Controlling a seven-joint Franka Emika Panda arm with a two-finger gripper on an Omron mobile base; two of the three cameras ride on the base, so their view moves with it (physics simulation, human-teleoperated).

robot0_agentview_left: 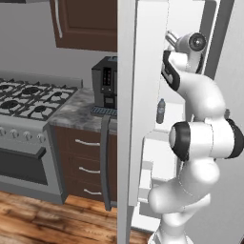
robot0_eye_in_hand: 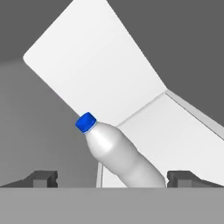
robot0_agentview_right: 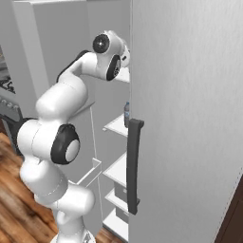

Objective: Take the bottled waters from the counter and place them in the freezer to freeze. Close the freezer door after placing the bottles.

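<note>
In the left base view we are reaching the arm past the open freezer door (robot0_agentview_left: 136, 119) into the freezer (robot0_agentview_left: 164, 157). A clear greyish bottle (robot0_agentview_left: 161, 111) is standing upright on a white shelf (robot0_agentview_left: 172, 110), at about nine o'clock from the forearm. The counter (robot0_agentview_left: 76, 112) by the stove (robot0_agentview_left: 28, 102) is carrying the coffee machine (robot0_agentview_left: 106, 83); we are seeing no bottle left on it, so we are judging the placing step to be nearly over.

In the right base view we are seeing the greyish bottle's edge (robot0_agentview_right: 126, 114) on a shelf (robot0_agentview_right: 118, 126) at nine o'clock from the fridge door (robot0_agentview_right: 190, 118) and its handle (robot0_agentview_right: 133, 163).

In the hand view the gripper (robot0_eye_in_hand: 112, 178) is standing wide open, holding nothing. The milky bottle (robot0_eye_in_hand: 118, 155) is lying between the fingertips (robot0_eye_in_hand: 43, 178), its cap (robot0_eye_in_hand: 86, 122) pointing to eleven o'clock, seemingly resting on the white shelf (robot0_eye_in_hand: 183, 131); the camera's roll is making its true tilt unclear.

Next we are needing to draw the hand straight back without knocking the bottle, then swing clear and push the door shut.
</note>
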